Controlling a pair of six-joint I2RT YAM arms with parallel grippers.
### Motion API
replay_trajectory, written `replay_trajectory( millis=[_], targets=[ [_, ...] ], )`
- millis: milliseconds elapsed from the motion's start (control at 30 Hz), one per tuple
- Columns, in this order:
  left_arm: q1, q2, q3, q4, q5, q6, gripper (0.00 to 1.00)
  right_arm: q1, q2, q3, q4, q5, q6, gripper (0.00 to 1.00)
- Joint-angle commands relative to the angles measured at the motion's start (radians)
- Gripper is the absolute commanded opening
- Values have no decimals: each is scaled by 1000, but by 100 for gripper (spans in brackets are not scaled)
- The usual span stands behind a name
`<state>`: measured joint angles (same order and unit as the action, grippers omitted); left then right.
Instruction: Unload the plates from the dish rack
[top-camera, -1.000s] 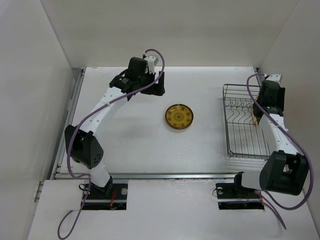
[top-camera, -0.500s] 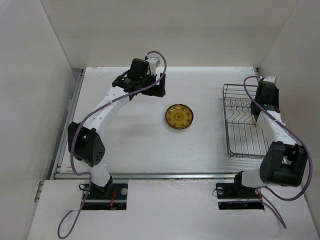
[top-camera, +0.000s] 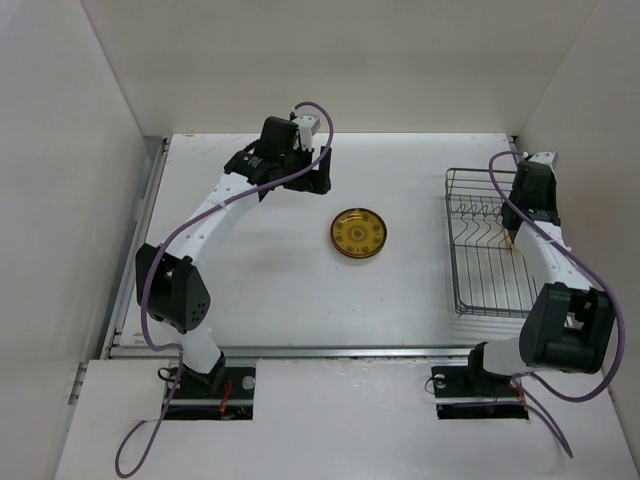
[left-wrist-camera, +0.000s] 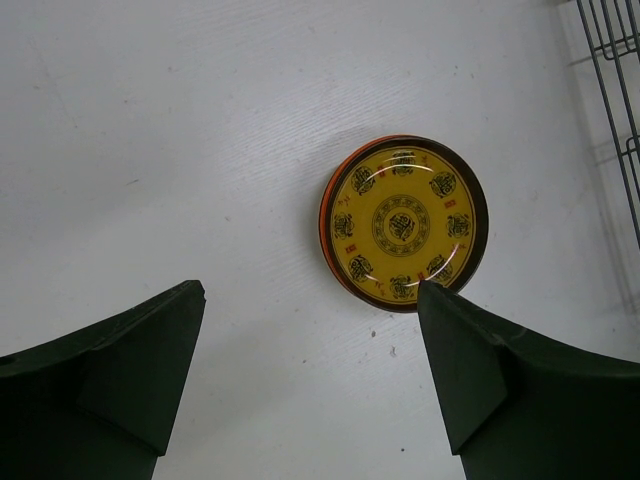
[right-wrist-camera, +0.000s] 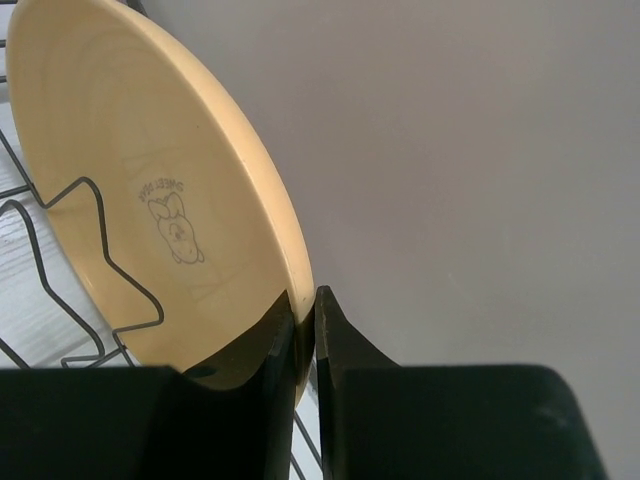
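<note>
A dark-patterned gold plate lies flat on the table's middle; in the left wrist view an orange rim shows under its left edge. My left gripper is open and empty, hovering back-left of it. The silver wire dish rack stands at the right. My right gripper is at the rack's right side, shut on the rim of a tan plate with a small rabbit mark. The plate stands on edge among the rack wires. Only a sliver of it shows from above.
White walls enclose the table on the left, back and right; the right wall is close behind the right gripper. A metal rail runs along the table's left edge. The rack's corner shows at the top right of the left wrist view.
The right wrist has moved only slightly. The left arm has shifted a little to the right. The gold plate has not moved.
</note>
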<state>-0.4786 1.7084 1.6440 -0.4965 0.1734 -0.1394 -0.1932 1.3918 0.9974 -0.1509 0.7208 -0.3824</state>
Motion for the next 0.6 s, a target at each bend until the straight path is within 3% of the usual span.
replay_trajectory(
  millis=[0,367,567],
  targets=[
    [-5,-36,-6,29,3,6,86,9,-27,12,34,18,5,12],
    [-5,-36,-6,29,3,15,86,9,-123,-6,86,28,14,0],
    [-5,-36,-6,29,3,15,86,9,-209,-34,151,39,14,0]
  ],
)
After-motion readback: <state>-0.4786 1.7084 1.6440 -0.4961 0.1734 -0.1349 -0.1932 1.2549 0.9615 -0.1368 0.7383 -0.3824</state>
